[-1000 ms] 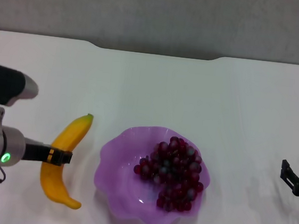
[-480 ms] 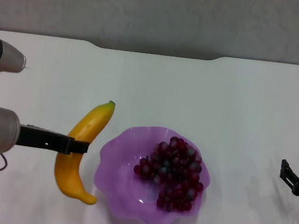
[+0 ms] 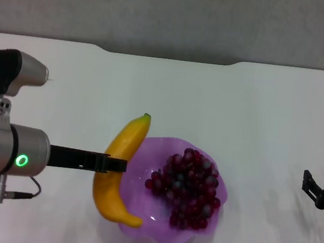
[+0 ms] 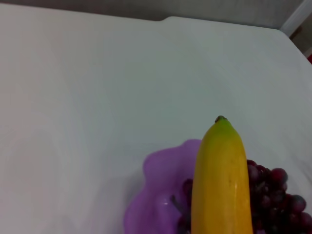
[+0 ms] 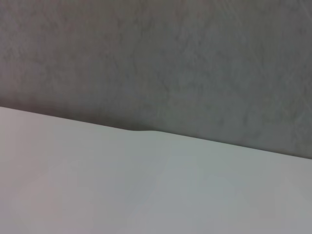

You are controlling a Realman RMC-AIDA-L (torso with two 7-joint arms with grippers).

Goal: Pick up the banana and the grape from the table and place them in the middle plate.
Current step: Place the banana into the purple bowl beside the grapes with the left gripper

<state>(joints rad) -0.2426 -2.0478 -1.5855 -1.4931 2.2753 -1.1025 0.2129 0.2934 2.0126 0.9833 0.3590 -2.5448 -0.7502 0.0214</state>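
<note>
head: my left end effector (image 3: 114,164) pinches the banana (image 3: 120,169) at mid-length over the plate (image 3: 141,212)'s left rim; grapes (image 3: 187,188) lie inside; right end effector (image 3: 316,194) parked far right on the counter (image 3: 256,108), fingers unclear | left wrist: banana (image 4: 222,185) stiff, glossy, likely slippery, middle hold suits | right wrist: bare counter only

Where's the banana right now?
In the head view the banana is held in the left pincer, over the left rim of the purple plate, beside the grapes.
</note>
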